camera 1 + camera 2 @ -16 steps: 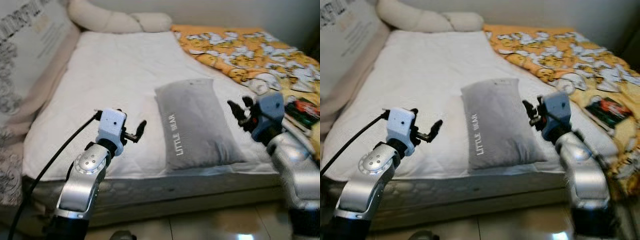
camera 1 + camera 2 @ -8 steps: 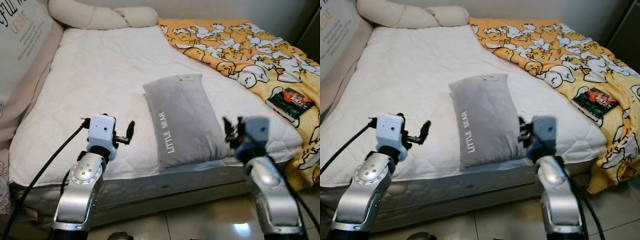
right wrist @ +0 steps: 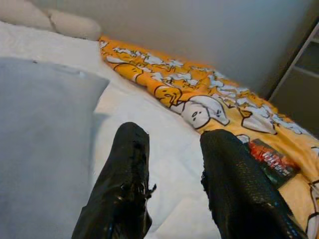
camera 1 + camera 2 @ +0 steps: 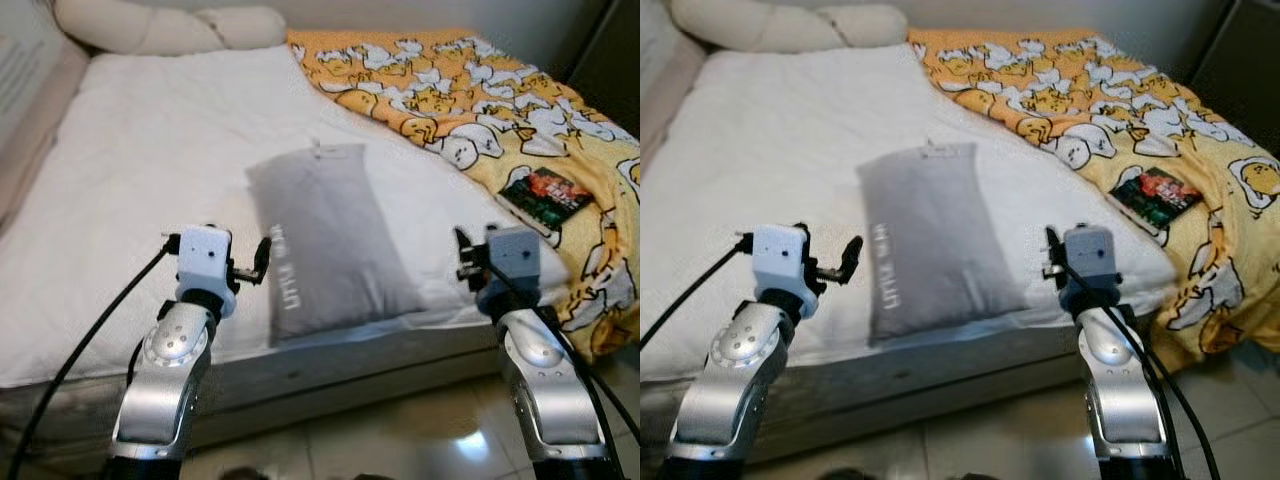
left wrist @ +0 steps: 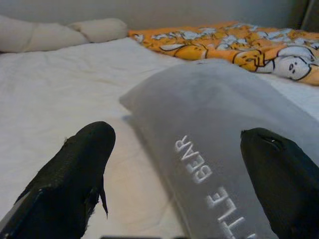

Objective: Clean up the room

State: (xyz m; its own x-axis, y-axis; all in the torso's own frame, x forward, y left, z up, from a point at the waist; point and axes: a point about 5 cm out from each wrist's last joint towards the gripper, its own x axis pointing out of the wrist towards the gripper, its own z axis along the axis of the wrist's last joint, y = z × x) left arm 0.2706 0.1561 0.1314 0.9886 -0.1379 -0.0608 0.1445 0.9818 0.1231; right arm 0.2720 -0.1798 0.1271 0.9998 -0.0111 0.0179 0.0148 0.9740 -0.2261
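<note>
A grey pillow [image 4: 325, 235] lettered LITTLE BEAR lies lengthwise on the white bed [image 4: 150, 150], near its front edge. My left gripper [image 4: 262, 262] hovers just left of the pillow's near end. In the left wrist view it [image 5: 179, 164] stands open, fingers wide apart, with the pillow [image 5: 234, 129] ahead between them. My right gripper [image 4: 463, 256] is at the bed's front right corner, right of the pillow and apart from it. The right wrist view shows it [image 3: 174, 169] open and holding nothing. A dark book [image 4: 535, 190] rests on the yellow cartoon blanket [image 4: 480, 90].
A long cream bolster [image 4: 160, 25] lies along the head of the bed. The yellow blanket hangs over the bed's right side towards the shiny tiled floor [image 4: 400, 440]. A dark piece of furniture [image 4: 610, 50] stands at the far right.
The whole view has swung right, so the bed shifted left in the picture. My right gripper has drawn back from the pillow's right side to the bed's front corner. The left one stays beside the pillow.
</note>
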